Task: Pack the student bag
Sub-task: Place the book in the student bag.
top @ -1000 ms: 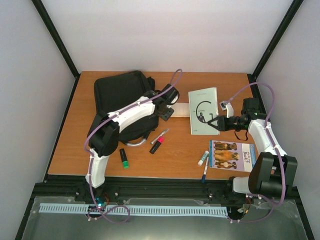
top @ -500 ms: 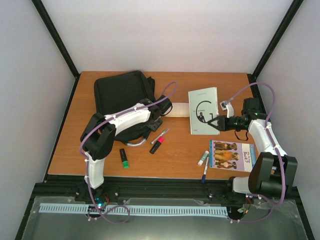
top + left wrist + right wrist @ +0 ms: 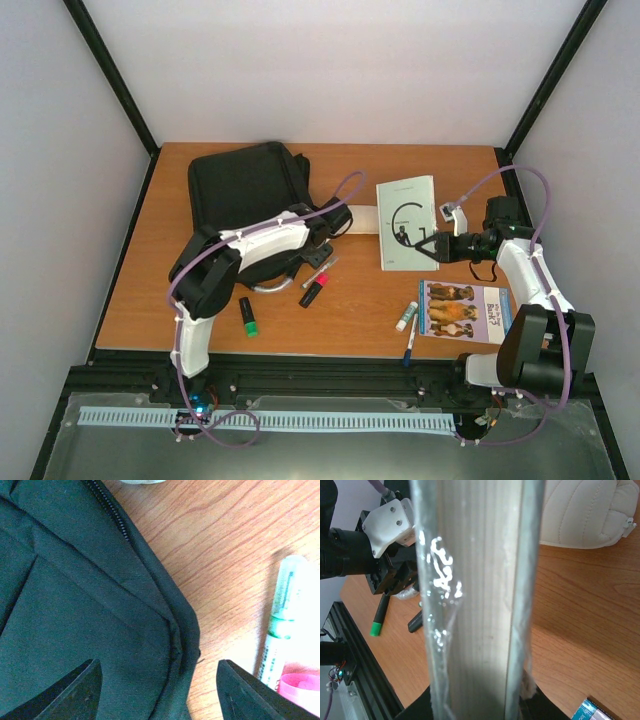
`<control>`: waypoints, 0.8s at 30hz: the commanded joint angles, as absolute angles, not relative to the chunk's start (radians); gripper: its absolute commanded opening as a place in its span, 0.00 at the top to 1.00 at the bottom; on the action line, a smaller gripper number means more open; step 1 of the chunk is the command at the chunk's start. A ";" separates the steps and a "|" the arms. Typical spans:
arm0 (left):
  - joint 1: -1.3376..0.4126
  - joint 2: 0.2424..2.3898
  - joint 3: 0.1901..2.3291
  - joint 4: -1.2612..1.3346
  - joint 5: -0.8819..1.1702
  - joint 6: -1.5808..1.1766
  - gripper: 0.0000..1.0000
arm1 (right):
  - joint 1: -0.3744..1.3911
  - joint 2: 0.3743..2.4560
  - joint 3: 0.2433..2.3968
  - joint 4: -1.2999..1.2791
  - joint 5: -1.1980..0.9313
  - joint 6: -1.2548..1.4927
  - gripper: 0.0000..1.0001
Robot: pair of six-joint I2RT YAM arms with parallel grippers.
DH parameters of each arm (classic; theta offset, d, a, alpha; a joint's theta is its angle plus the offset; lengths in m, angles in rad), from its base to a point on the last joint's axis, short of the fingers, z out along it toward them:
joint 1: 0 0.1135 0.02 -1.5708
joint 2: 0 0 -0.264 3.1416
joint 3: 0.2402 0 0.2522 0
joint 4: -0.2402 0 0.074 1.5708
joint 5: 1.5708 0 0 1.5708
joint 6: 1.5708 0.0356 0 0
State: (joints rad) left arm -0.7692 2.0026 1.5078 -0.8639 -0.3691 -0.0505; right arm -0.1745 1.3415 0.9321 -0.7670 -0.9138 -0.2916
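Observation:
The student bag (image 3: 240, 188) is a large black fabric backpack lying flat at the table's back left. My left gripper (image 3: 318, 250) hovers over its lower right corner. In the left wrist view that corner (image 3: 100, 610) lies between the open jaws of the left gripper (image 3: 160, 695), and neither fingertip presses on it. My right gripper (image 3: 432, 247) is shut on the right edge of a white book (image 3: 407, 222). In the right wrist view the book (image 3: 475, 580) stands edge-on in clear wrap, filling the right gripper (image 3: 477, 705).
A white quilted pouch (image 3: 362, 218) lies between bag and book. Near the bag are a pink-capped marker (image 3: 313, 290), a thin pen (image 3: 322, 270) and a green-capped marker (image 3: 247, 315). A glue stick (image 3: 406, 316), blue pen (image 3: 410, 345) and dog-cover book (image 3: 463, 310) lie front right.
My left arm has come down and toward me from beside the pouch to the bag's corner, and its jaws have opened wider. The right arm and book have not moved.

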 commanded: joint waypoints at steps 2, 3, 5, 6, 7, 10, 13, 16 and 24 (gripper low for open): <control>-0.785 2.026 1.533 -0.852 -0.401 -0.055 0.37 | -0.181 1.307 0.956 -0.715 -1.014 -0.321 0.95; -0.785 2.038 1.543 -0.862 -0.449 -0.069 0.38 | -0.182 1.307 0.955 -0.715 -1.014 -0.322 0.95; -0.785 2.058 1.560 -0.880 -0.506 -0.094 0.41 | -0.182 1.306 0.956 -0.715 -1.017 -0.323 0.95; -0.785 2.063 1.565 -0.880 -0.528 -0.104 0.43 | -0.182 1.306 0.956 -0.716 -1.018 -0.323 0.95; -0.785 2.067 1.568 -0.881 -0.541 -0.115 0.45 | -0.182 1.305 0.956 -0.716 -1.018 -0.324 0.95; -0.785 2.078 1.584 -0.884 -0.592 -0.142 0.51 | -0.182 1.304 0.956 -0.716 -1.021 -0.323 0.95; -0.785 2.090 1.602 -0.882 -0.593 -0.144 0.63 | -0.182 1.302 0.956 -0.718 -1.022 -0.324 0.95; -0.785 2.114 1.626 -0.881 -0.573 -0.133 0.75 | -0.183 1.301 0.957 -0.718 -1.022 -0.325 0.95; -0.785 2.167 1.683 -0.872 -0.535 -0.134 0.99 | -0.185 1.302 0.957 -0.719 -1.018 -0.325 0.95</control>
State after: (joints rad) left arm -0.7818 2.1407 1.6299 -0.8841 -0.5529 -0.1272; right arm -0.1753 1.3415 0.9321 -0.7685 -0.9283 -0.2951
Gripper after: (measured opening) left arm 0.021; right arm 0.194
